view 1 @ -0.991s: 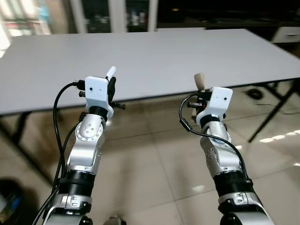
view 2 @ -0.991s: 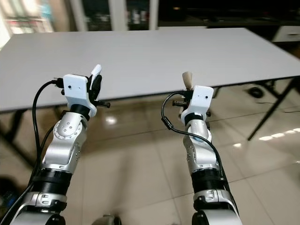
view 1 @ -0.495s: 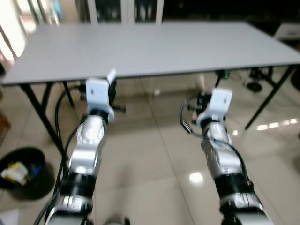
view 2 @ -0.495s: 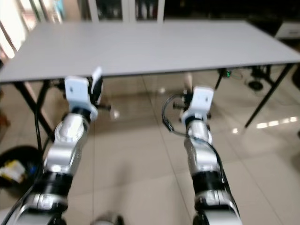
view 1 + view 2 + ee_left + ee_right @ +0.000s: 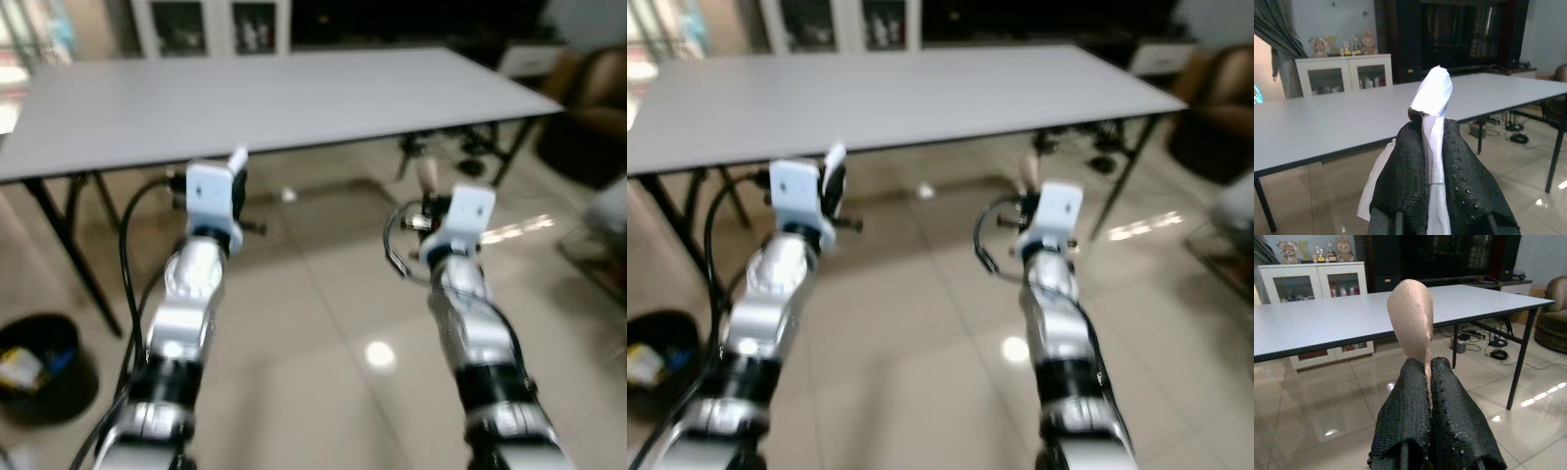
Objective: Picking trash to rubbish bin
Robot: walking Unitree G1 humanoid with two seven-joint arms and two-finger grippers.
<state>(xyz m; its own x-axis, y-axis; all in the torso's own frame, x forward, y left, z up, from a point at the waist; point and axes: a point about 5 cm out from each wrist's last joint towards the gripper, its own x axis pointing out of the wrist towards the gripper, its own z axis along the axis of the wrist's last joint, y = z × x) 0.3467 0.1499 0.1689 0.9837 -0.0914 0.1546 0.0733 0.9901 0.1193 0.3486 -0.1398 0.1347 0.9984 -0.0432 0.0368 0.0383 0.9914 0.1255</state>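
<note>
Left gripper is clamped on white paper; right gripper on a tan scrap. Both are raised over glossy tiled floor. At 12 o'clock is a long grey table; at 8 o'clock, a round black bin holding yellow trash.

Head views smeared by motion — black bin cut by left edge, contents unreadable
</note>
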